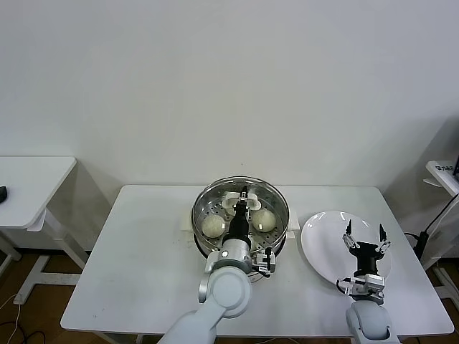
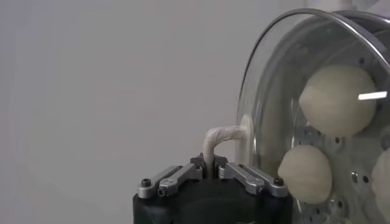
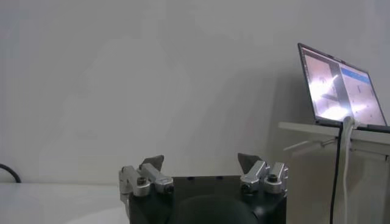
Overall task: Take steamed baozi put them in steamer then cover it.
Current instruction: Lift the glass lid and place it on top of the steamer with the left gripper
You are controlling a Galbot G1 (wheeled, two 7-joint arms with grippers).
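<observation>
Room: plain white wall behind a white bench [image 1: 143, 272] that fills the lower middle of the head view; a second small table at the left edge, a laptop [image 3: 341, 85] on a shelf at upper right of the right wrist view
Steamer [image 1: 208, 204]: centre of the head view, steel pot on a cream base, placed within reach of both arms
Baozi [image 1: 213, 226]: inside the steamer on the perforated tray; two show plainly in the head view, three through the glass in the left wrist view, a fourth is not made out
Cover [image 2: 268, 91]: over the steamer; its rim seems to lie on the pot rim, though whether it is fully seated cannot be told
Handle [image 2: 222, 137]: cream loop at the cover's centre, the sensible grip for lowering it level
Left pincer [image 1: 244, 195]: above the steamer's middle, closed narrow on the handle
Right pincer [image 1: 364, 235]: spread wide and holding nothing, over the white plate [image 1: 319, 247] at lower right, parked out of the way
Stage: looks like the covering step near its end; release should follow once the cover sits flat
</observation>
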